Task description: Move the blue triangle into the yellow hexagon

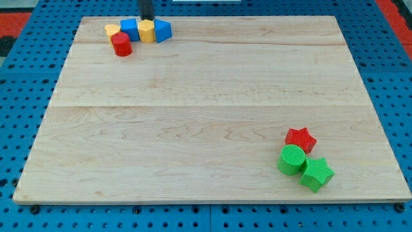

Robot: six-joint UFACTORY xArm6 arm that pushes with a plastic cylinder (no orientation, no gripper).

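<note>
- Blue triangle (pixel 163 31) sits at the board's eleven o'clock corner, touching the yellow hexagon's three o'clock side.
- Dark rod's tip (pixel 147 19) stands just behind the hexagon, at twelve o'clock.
- No jaws exist on this rod.

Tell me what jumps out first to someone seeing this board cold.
A tight cluster at the view's top left: blue cube, yellow hexagon and blue triangle in a row, a red cylinder in front. My tip stands just behind the hexagon. At bottom right sit a red star, green cylinder and green star.
</note>
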